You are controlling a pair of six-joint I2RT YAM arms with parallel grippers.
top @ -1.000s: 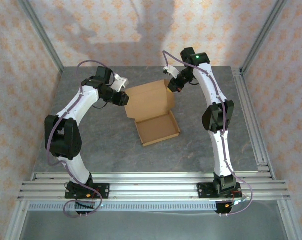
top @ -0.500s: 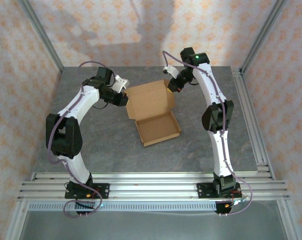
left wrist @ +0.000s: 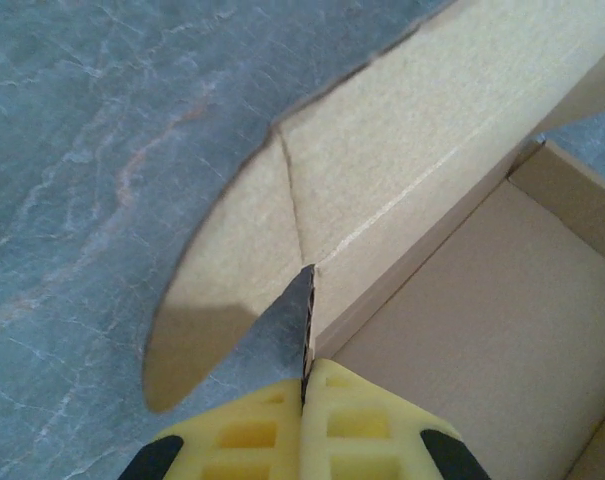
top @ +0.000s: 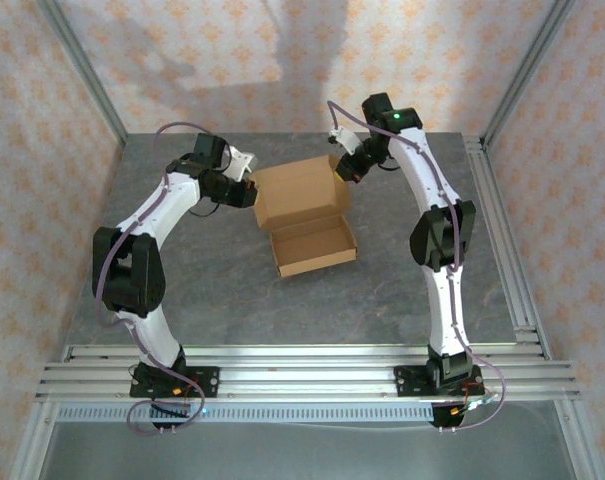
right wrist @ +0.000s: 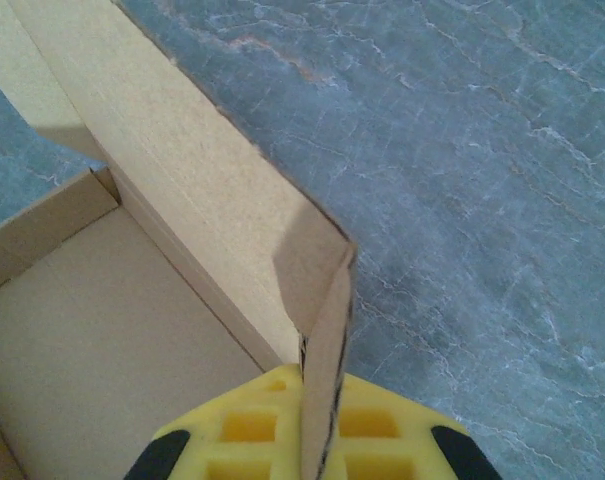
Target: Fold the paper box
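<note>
Paper box (top: 307,215): tan cardboard, mid-table, a little toward the far side.
- The shallow tray part hangs tilted above the table (top: 202,290) from the held lid, open side up.
- The lid panel rises tilted from the tray's far edge.
- The tray floor is bare cardboard in both wrist views (left wrist: 462,330).

2 grippers, 1 at each end of the lid:
- Left gripper (top: 248,192) is at the lid's left edge. In the left wrist view, the yellow pads (left wrist: 252,430) are pressed together on a thin side flap seen edge-on, with the cardboard caught in the seam between them. A rounded flap with a crease line lies just beyond.
- Right gripper (top: 344,172) is at the lid's right far corner. In the right wrist view, the gripper (right wrist: 304,385) is closed, pinching the lid's side flap, which is bent roughly square to the lid panel.

Surroundings:
- The table is a grey stone-pattern surface, with open surface on the near side of the tray and to both sides.
- Aluminium rails (top: 302,362) run along the near edge where the arm bases are bolted, and another rail (top: 502,230) runs along the right edge.
- Patterned walls close in the far side and both flanks.
</note>
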